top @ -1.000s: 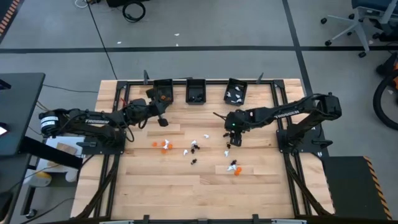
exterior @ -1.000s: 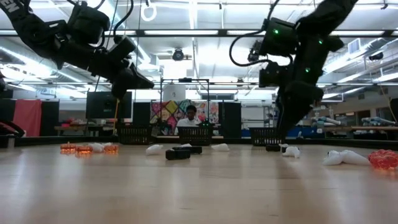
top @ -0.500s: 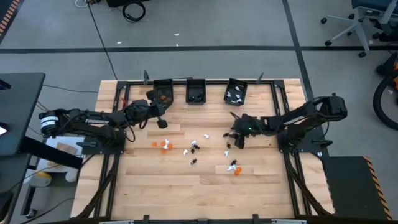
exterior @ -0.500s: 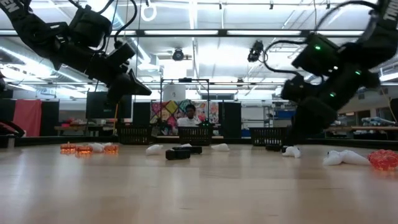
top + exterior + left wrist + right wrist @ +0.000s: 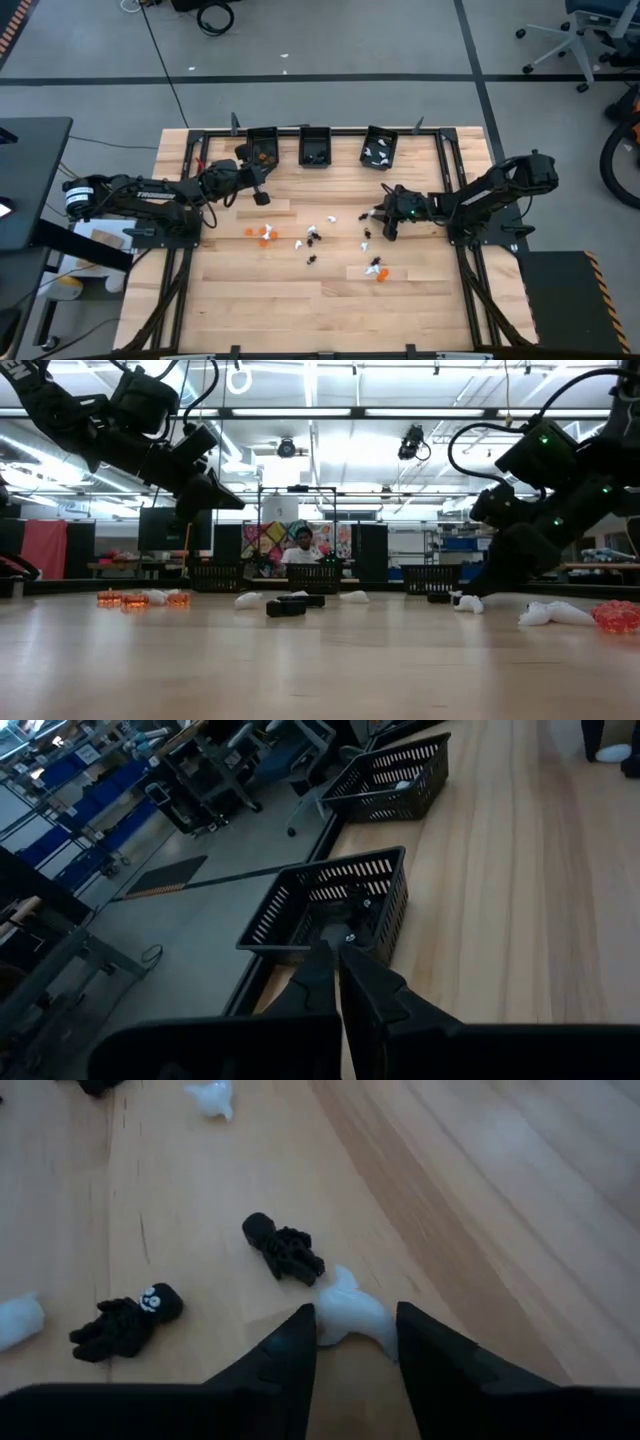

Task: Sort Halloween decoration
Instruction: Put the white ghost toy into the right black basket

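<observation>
The Halloween decoration lies scattered mid-table: orange trinkets (image 5: 263,233), black ones (image 5: 314,238) and white ones (image 5: 300,243). My right gripper (image 5: 355,1335) is low at the table's right, closing on a white ghost trinket (image 5: 350,1315). A black skeleton trinket (image 5: 285,1248) lies just beyond the ghost, touching it. My left gripper (image 5: 262,195) hangs shut above the table's far left, near the bin with orange pieces (image 5: 262,148). Nothing shows between its fingers (image 5: 335,952). My right gripper has the white ghost trinket between its two fingertips (image 5: 300,1335), one on each side of the ghost's body (image 5: 335,1320). The fingers come slanting down from the table's right side. The ghost lies on the table top.
Three small black bins stand along the far edge: left (image 5: 262,148), middle (image 5: 315,148) and right (image 5: 379,148). Another black trinket (image 5: 125,1325) and white ones (image 5: 213,1095) lie near the right gripper. An orange and black pair (image 5: 378,270) lies nearer the front edge.
My right gripper has sunk to the table top and drawn back toward the table's right edge, tipping from steeply downward to a shallower slant. The trinkets on the table have stayed where they were.
</observation>
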Action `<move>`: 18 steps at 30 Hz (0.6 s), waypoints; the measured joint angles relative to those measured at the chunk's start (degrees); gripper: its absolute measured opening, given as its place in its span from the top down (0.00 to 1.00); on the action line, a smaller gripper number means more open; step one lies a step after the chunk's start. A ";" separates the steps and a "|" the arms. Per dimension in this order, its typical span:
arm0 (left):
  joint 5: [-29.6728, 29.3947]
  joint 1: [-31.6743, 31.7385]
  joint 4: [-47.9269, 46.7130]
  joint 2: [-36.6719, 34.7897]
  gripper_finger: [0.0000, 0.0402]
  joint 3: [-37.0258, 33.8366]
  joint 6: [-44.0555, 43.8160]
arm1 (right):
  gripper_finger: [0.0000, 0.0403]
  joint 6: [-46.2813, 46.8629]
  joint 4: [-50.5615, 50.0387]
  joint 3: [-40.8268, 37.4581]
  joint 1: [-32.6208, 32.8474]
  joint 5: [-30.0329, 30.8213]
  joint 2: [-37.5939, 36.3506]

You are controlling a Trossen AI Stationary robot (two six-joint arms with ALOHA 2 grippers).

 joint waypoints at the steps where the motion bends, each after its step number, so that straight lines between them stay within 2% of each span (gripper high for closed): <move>1: 0.00 0.00 0.00 0.00 1.00 0.00 0.00 | 0.68 -0.02 0.21 0.00 0.00 0.35 0.00; 6: 0.00 0.00 -0.28 0.00 1.00 0.00 0.05 | 0.73 0.74 1.96 0.11 0.00 0.73 0.00; 18: 0.00 0.00 -0.76 -0.02 1.00 0.00 -0.02 | 0.74 0.84 2.96 0.09 0.00 0.82 0.04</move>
